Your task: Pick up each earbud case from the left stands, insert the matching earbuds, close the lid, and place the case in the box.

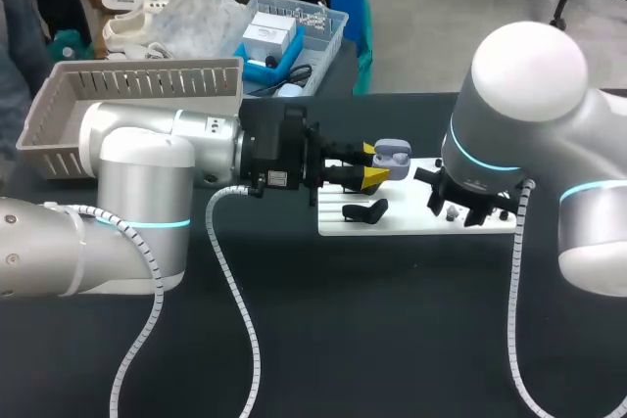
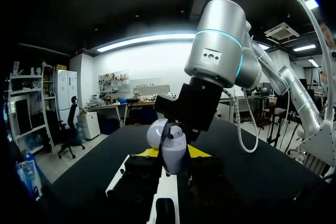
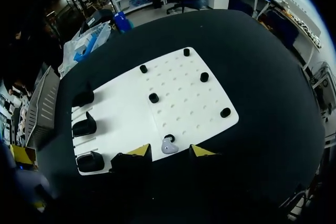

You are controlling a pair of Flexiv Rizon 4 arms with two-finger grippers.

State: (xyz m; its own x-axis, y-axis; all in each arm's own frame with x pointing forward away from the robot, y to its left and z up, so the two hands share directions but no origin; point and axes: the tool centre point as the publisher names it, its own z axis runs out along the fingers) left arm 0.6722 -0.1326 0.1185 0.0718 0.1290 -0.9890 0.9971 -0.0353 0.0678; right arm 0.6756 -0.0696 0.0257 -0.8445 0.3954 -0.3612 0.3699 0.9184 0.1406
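My left gripper (image 1: 373, 167) reaches level over the white board (image 1: 411, 224) and is shut on a lavender earbud case (image 1: 393, 155) with its lid open. In the left wrist view the case (image 2: 174, 160) stands upright between the two fingers of that gripper (image 2: 173, 152), its round lid (image 2: 156, 132) tipped back. My right gripper (image 3: 171, 153) points straight down at the board (image 3: 126, 114). A small pale grey earbud (image 3: 169, 145) lies between its open fingers, and neither tip touches it. In the head view the earbud shows between the right gripper's fingers.
Three black stands (image 3: 84, 127) line the board's left side and several black pegs (image 3: 153, 98) dot its right half. A grey slatted basket (image 1: 127, 95) sits at the table's back left. A clear bin of parts (image 1: 290, 34) stands behind the table.
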